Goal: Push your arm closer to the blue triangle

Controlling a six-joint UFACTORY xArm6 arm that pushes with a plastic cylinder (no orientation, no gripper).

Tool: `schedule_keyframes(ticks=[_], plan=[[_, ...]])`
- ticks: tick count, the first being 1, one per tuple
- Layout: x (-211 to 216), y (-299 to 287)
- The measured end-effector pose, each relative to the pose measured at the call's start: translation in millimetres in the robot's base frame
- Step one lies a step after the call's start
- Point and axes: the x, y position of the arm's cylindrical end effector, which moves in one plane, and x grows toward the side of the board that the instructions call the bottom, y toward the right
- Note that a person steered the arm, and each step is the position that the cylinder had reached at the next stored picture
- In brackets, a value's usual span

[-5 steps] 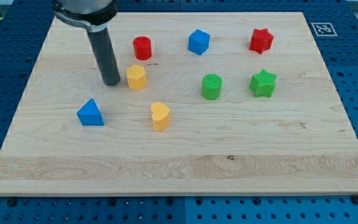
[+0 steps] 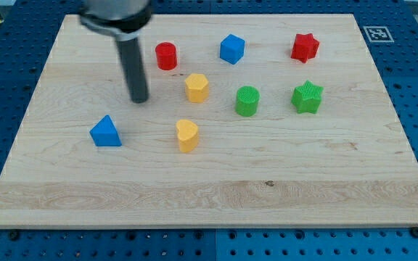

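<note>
The blue triangle (image 2: 106, 132) lies at the left of the wooden board (image 2: 209, 196). My tip (image 2: 139, 99) rests on the board above and to the right of the blue triangle, a short gap away. A yellow hexagonal block (image 2: 197, 88) lies to the right of my tip, apart from it. A yellow heart-shaped block (image 2: 187, 135) lies below that, to the right of the blue triangle.
A red cylinder (image 2: 166, 56), a blue cube and a red star (image 2: 305, 47) line the top. A green cylinder (image 2: 247, 101) and a green star (image 2: 308, 97) lie at the right middle.
My tip has shifted slightly to the right. The yellow hexagonal block has moved to the right, away from the rod. The blue triangle has not moved.
</note>
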Motion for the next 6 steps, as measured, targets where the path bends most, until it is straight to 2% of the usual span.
schedule_keyframes(ticks=[1, 2, 4, 6], plan=[[7, -59], [33, -80], [68, -79], [72, -55]])
